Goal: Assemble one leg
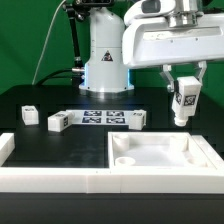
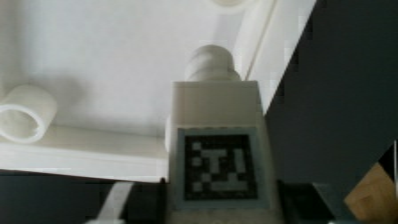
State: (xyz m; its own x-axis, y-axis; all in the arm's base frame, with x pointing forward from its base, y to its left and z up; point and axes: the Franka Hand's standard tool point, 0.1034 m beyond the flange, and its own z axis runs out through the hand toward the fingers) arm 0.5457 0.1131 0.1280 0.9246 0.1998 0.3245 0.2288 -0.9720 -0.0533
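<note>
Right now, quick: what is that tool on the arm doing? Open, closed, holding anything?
The tool: closed, holding the leg upright off the table.

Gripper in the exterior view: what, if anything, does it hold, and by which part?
The gripper holds the leg by its upper, tagged end.

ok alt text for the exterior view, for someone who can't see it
A robot arm's gripper holds the leg upright above the far corner of a white panel, at the exterior view's right. Three small tagged white blocks and the marker board lie on the black table.
</note>
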